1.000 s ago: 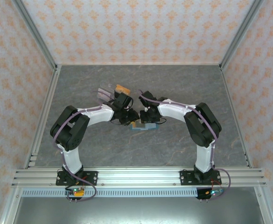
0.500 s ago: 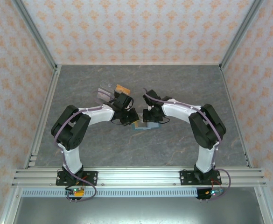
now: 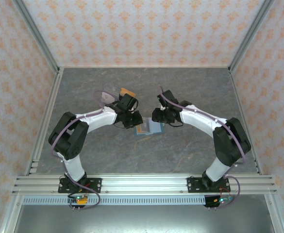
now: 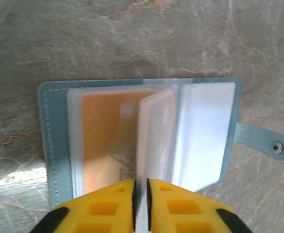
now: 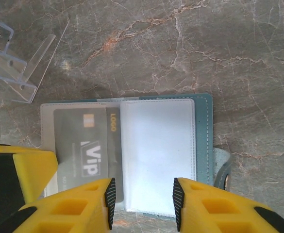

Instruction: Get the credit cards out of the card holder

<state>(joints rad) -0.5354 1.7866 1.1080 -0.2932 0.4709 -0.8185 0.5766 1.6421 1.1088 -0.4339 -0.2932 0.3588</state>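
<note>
At mid-table in the top view, the card holder (image 3: pixel 149 129) lies open. The left gripper (image 4: pixel 141 188) is pinched on a clear sleeve (image 4: pixel 156 136) beside the orange card (image 4: pixel 103 141); the right gripper (image 5: pixel 142 201) hovers over the holder, jaws apart.

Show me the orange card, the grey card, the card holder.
orange card (image 4: pixel 103 138), left wrist view, its face
grey card (image 5: pixel 81 145), right wrist view, its lettering
card holder (image 5: pixel 203 136), right wrist view, teal border
</note>
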